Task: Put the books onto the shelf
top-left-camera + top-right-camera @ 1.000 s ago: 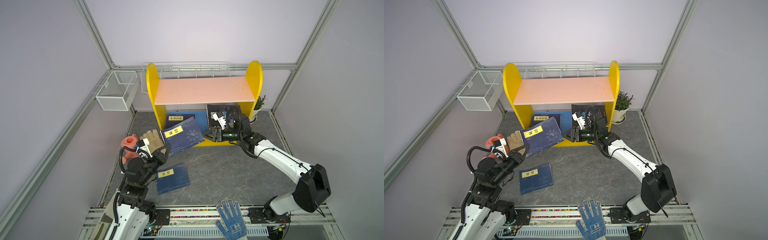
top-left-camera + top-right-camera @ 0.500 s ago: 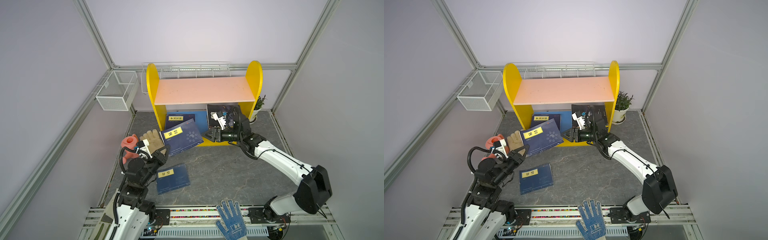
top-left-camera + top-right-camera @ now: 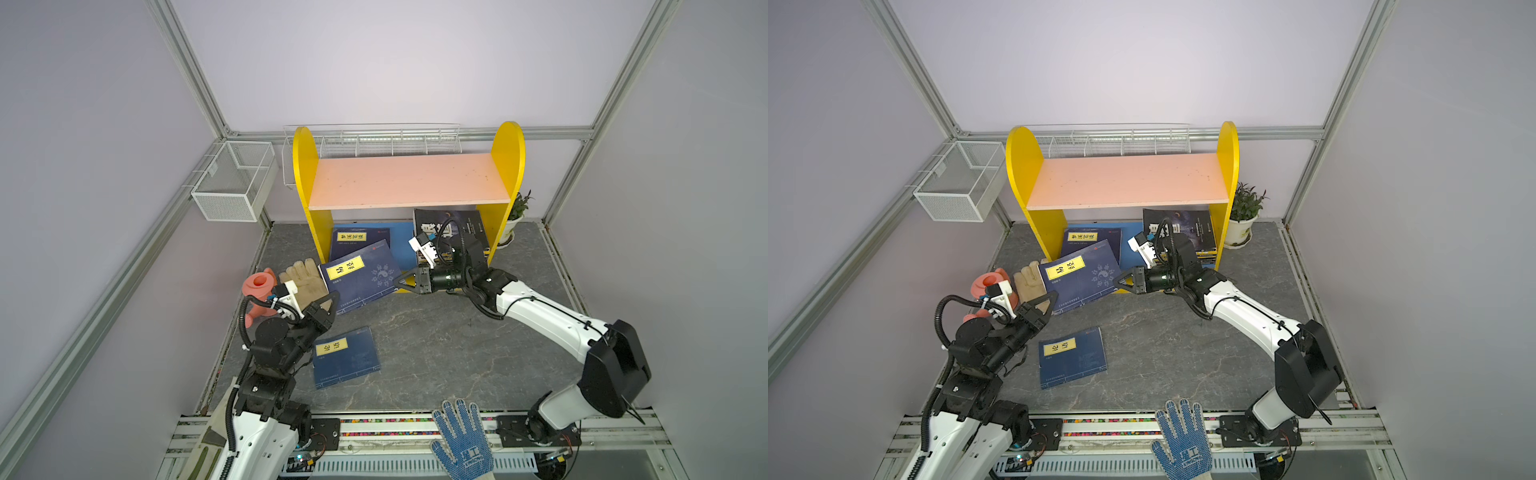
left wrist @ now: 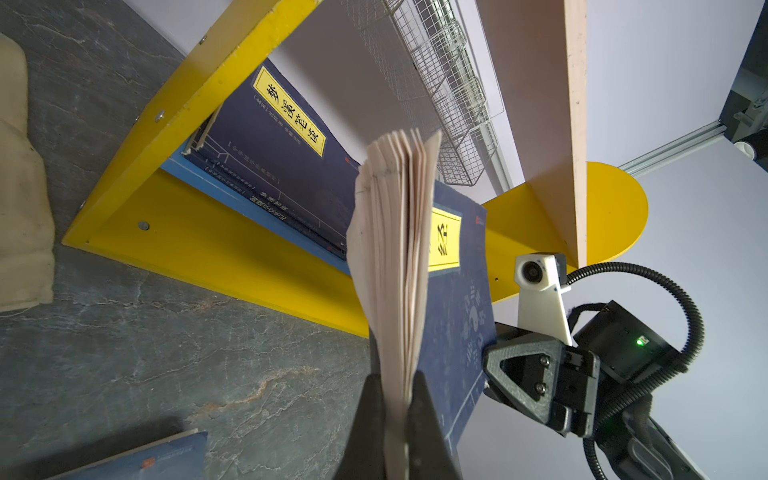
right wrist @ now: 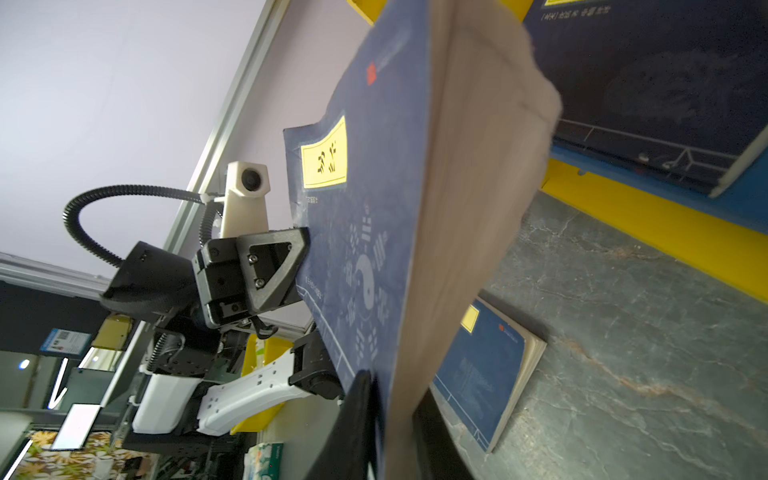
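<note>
1. Now my left pincer [image 3: 329, 297] is clamped on the navy book [image 3: 360, 277], at its 8 o'clock corner.
2. My right pincer [image 3: 402, 281] is clamped on the same book's 3 o'clock edge.
3. Book's tilted, off the tabletop [image 3: 436, 345], just in front of the shelf [image 3: 304, 166].
4. Second navy book [image 3: 347, 358] lies flat at 6 o'clock.

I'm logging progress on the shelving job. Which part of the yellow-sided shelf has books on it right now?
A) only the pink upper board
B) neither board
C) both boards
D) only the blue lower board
D: a navy book and a black book rest on the blue lower board, while the pink upper board carries nothing.
</note>
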Robot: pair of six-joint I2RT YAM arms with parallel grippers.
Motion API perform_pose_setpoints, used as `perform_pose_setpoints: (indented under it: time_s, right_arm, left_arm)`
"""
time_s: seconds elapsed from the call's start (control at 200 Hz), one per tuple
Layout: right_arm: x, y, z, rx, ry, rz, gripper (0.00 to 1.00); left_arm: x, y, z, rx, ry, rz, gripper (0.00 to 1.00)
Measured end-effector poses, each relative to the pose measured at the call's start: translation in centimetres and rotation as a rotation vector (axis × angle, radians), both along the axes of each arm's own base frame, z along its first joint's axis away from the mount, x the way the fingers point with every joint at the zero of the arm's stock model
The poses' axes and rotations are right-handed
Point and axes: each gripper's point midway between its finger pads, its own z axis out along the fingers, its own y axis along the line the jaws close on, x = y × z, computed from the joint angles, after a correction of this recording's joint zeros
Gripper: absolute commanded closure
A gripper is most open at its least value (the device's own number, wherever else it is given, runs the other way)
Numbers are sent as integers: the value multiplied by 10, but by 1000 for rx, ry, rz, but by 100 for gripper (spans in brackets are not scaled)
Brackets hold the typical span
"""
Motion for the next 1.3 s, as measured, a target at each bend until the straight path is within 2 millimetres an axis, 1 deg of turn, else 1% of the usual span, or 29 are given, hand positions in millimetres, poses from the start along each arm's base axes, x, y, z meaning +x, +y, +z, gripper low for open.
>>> perform_pose_setpoints:
  time_s: [0.01,0.025,0.065,0.11,0.135,0.155,0.195,0.265,0.375,0.485,0.545,0.62,0.735,0.865,0.97,1.03,1.175,1.3]
  right_arm:
    - [0,0,0,1,-1,1,86]
    - [0,0,0,1,-1,1,86]
    - [-1,0,1,4,-1,4,87]
    - [0,1,1,4,-3,3,87]
    - [0,1,1,5,-5,1,88]
    - [0,1,2,6,-6,-1,88]
    - [2,0,1,4,-8,-12,88]
    - [6,0,-1,-1,-6,-32,89]
    - [11,-1,-2,-2,-4,-65,89]
    - [19,-2,-1,-2,-12,-106,89]
    - [24,-3,-1,-7,-20,-138,89]
    - [33,-5,-2,-19,-31,-188,89]
    - [51,-7,0,-40,-55,-271,89]
    - [77,-2,5,-52,-75,-351,89]
    - [95,5,1,-59,-61,-392,89]
    - [105,10,-6,-67,-46,-408,89]
    - [121,22,-17,-75,-15,-423,88]
    - [126,31,-17,-65,-4,-424,88]
  left_arm:
    - [0,0,-1,0,1,1,100]
    - [0,0,-1,1,3,1,95]
    - [0,1,-4,4,12,4,74]
    - [1,2,-9,9,27,16,47]
    - [2,4,-11,11,35,24,34]
    - [2,5,-13,14,45,34,26]
    - [4,9,-18,20,64,57,17]
    - [7,18,-33,40,124,115,11]
    - [7,38,-71,100,272,231,7]
    - [-4,60,-112,187,438,338,4]
    - [-12,71,-128,231,511,386,3]
    - [-22,84,-143,278,577,440,2]
    - [-32,95,-153,320,630,491,1]
    - [-38,103,-158,340,658,527,1]
    - [-40,107,-158,346,662,545,1]
    - [-41,108,-158,348,661,550,1]
    - [-43,110,-160,358,670,557,1]
    - [-45,111,-161,363,675,559,1]
